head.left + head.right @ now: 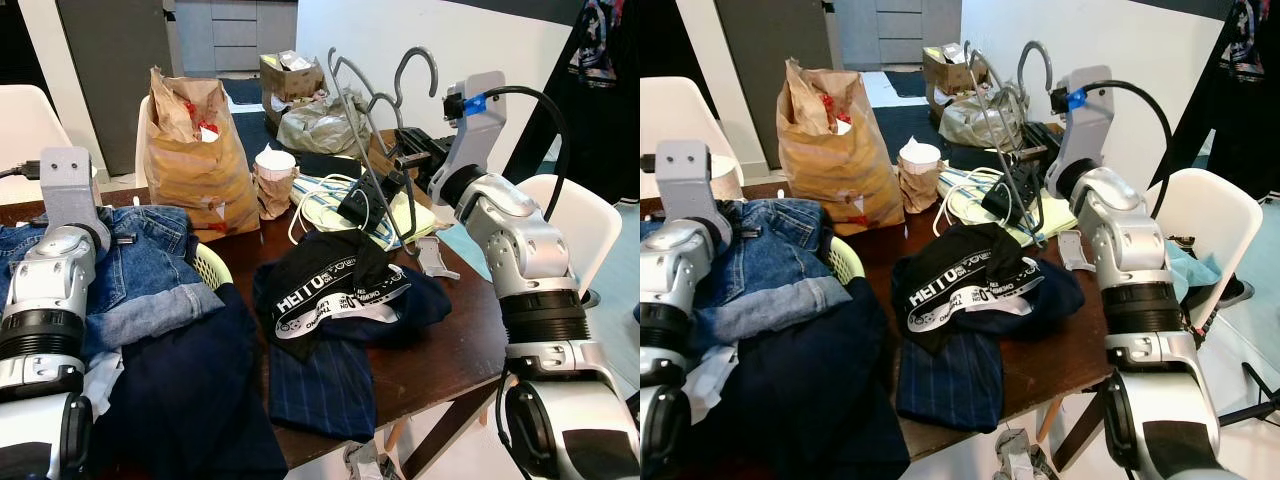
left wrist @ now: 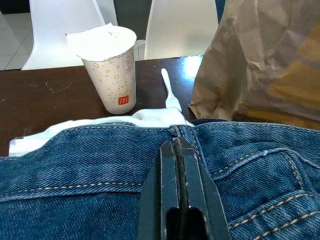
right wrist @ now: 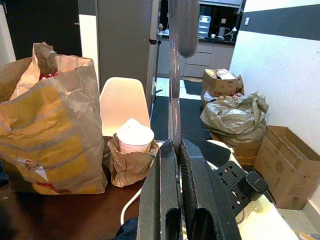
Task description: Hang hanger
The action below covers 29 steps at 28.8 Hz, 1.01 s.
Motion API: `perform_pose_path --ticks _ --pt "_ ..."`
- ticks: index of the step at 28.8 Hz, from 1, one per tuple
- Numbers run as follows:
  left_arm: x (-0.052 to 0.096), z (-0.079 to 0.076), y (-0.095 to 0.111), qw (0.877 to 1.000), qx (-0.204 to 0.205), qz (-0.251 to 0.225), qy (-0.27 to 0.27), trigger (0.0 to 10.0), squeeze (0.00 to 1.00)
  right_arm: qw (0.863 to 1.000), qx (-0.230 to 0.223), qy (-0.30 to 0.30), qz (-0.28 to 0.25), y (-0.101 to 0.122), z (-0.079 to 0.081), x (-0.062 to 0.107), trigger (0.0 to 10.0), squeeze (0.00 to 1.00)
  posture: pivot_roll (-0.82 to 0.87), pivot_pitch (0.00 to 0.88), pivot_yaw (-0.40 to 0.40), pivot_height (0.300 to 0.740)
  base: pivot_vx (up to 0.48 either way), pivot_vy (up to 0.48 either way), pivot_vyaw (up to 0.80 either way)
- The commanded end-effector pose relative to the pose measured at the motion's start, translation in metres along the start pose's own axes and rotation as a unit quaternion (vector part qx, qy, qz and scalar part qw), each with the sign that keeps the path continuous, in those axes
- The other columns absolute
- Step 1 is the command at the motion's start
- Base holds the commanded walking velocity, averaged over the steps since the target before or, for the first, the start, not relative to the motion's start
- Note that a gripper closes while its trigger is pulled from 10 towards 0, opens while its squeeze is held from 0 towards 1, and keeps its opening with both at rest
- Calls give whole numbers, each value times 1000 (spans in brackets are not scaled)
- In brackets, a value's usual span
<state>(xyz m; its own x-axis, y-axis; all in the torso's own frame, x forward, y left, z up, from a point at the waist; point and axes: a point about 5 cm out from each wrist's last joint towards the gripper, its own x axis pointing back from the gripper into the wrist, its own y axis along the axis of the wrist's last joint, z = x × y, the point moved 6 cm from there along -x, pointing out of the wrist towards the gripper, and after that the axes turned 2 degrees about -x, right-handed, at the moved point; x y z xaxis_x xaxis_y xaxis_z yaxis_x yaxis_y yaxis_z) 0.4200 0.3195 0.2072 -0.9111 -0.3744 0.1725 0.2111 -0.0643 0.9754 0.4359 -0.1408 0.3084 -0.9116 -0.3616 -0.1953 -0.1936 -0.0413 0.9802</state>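
I see the hanger (image 1: 372,120) lifted above the table's (image 1: 450,350) far right side, open air around its hooks. My right gripper (image 3: 175,150) pinches its wire, arm raised at 1 o'clock. My left gripper (image 2: 178,150), fingers together, rests on jeans (image 2: 90,170) at 9.

Paper bag (image 1: 200,160) beside cup (image 1: 274,165); jeans (image 1: 140,265), dark clothes (image 1: 330,300) on table (image 1: 450,350).

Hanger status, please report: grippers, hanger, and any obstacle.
Right gripper shut on hanger, held above table. Left gripper shut, resting on jeans. Black garment lies below the hanger.
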Motion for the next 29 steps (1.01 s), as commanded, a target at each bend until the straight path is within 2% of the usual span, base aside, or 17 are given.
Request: perform_pose_path --ticks 1,8,9,10,11,12,13,14,16,19,20,23,24,25,26,27,29 --pt "-1 2 -8 1000 -3 15 5 0 0 1000 6 -8 -4 5 -4 1 10000 0 -118 0 -97 740 0 0 0" --pt "6 17 18 998 7 -44 33 0 0 1000 3 -9 -10 7 -3 0 10000 0 -112 0 -94 740 0 0 0" --pt "12 23 43 995 2 -92 46 0 0 1000 2 -9 -11 7 -3 -1 10000 0 -104 0 -92 740 0 0 0" --pt "12 23 43 995 2 -92 46 0 0 1000 2 -9 -11 7 -3 -1 10000 0 -104 0 -92 740 0 0 0" --pt "24 33 76 986 -14 -149 70 0 0 1000 -1 -9 -12 6 -2 -2 10000 0 -96 0 -90 740 0 0 0" --pt "24 33 76 986 -14 -149 70 0 0 1000 -1 -9 -12 6 -2 -2 10000 0 -96 0 -90 740 0 0 0" --pt "41 42 113 973 -22 -211 90 0 0 1000 -5 -8 -15 6 0 -3 10000 0 -88 0 -85 740 0 0 0" --pt "41 42 113 973 -22 -211 90 0 0 1000 -5 -8 -15 6 0 -3 10000 0 -88 0 -85 740 0 0 0" --pt "75 46 162 950 -33 -297 92 0 0 1000 -13 -6 -20 5 4 -6 10000 0 -68 0 -77 740 0 0 0" --pt "85 42 170 946 -54 -309 82 0 0 1000 -18 -5 -22 4 6 -7 10000 0 -60 0 -76 740 0 0 0" --pt "72 39 144 963 -51 -256 66 196 0 999 -22 -6 -24 4 7 -8 10000 0 -50 0 -76 740 0 0 0" --pt "72 39 144 963 -51 -256 66 196 0 999 -22 -6 -24 4 7 -8 10000 0 -50 0 -76 740 0 0 0" --pt "59 40 121 976 -28 -209 57 4706 0 999 -23 -6 -25 4 7 -8 10000 0 -52 0 -74 740 0 0 0" --pt "45 37 91 988 -4 -147 40 10000 914 999 -23 -6 -26 4 7 -8 10000 0 -50 0 -75 740 0 0 0" --pt "45 37 91 988 -4 -147 40 10000 914 999 -23 -6 -26 4 7 -8 10000 0 -50 0 -75 740 0 0 0" --pt "24 37 50 997 43 -63 25 10000 1000 999 -23 -6 -27 4 7 -9 10000 0 -50 0 -73 740 0 0 0" --pt "21 37 43 997 52 -50 22 10000 1000 999 -23 -6 -27 4 7 -9 10000 0 -50 0 -73 740 0 0 0"
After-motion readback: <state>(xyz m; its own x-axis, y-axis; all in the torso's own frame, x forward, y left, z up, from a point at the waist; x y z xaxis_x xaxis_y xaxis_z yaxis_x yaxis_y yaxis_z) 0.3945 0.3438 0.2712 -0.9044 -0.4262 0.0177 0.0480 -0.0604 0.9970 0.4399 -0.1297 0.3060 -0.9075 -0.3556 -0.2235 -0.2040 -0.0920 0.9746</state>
